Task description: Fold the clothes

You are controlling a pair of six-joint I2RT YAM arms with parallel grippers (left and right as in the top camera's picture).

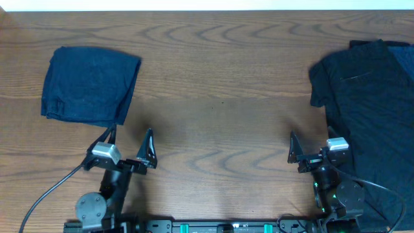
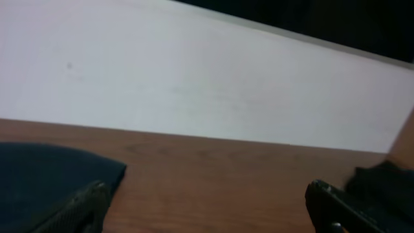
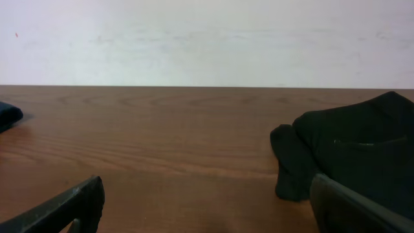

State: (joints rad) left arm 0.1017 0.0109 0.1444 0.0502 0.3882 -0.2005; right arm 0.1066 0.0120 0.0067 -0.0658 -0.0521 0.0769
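Observation:
A navy blue garment (image 1: 90,84) lies folded at the table's back left. The black clothes (image 1: 369,97) are heaped loosely along the right side. My left gripper (image 1: 129,139) stands open just in front of the navy garment's near right corner, with nothing between its fingers. In the left wrist view the navy garment (image 2: 45,175) shows behind the left finger (image 2: 87,204). My right gripper (image 1: 312,144) is open at the near left edge of the black clothes. In the right wrist view its right finger (image 3: 352,207) sits in front of the black clothes (image 3: 362,149), and bare wood lies between the jaws.
The wooden table (image 1: 220,97) stretches between the two piles. A white wall (image 3: 207,39) runs behind the far edge. A black cable (image 1: 45,194) trails from the left arm at the near left.

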